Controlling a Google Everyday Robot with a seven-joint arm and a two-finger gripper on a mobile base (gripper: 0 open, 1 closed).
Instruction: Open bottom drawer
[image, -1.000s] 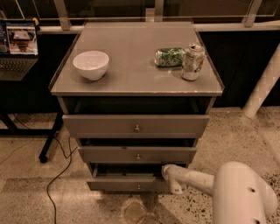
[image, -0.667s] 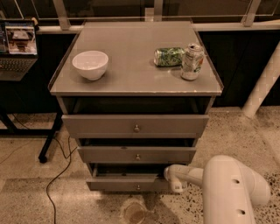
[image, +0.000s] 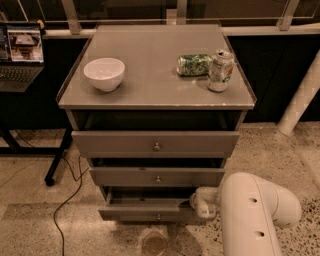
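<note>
The bottom drawer (image: 145, 212) sits low at centre frame, its front slightly proud of the grey cabinet (image: 150, 87), its long axis running left to right. The gripper (image: 202, 202) is at the drawer's right end. The knob (image: 158, 216) lies left of it. Whether the claw is open or closed cannot be told.

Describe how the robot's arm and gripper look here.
The arm is a thick, rounded, off-white tube with a smooth shell and two small dark holes along its side. The wrist, at the right end of the bottom drawer, is a smaller, off-white, knobbly piece, and the gripper is the dark piece at its tip. No cables or markings show.
</note>
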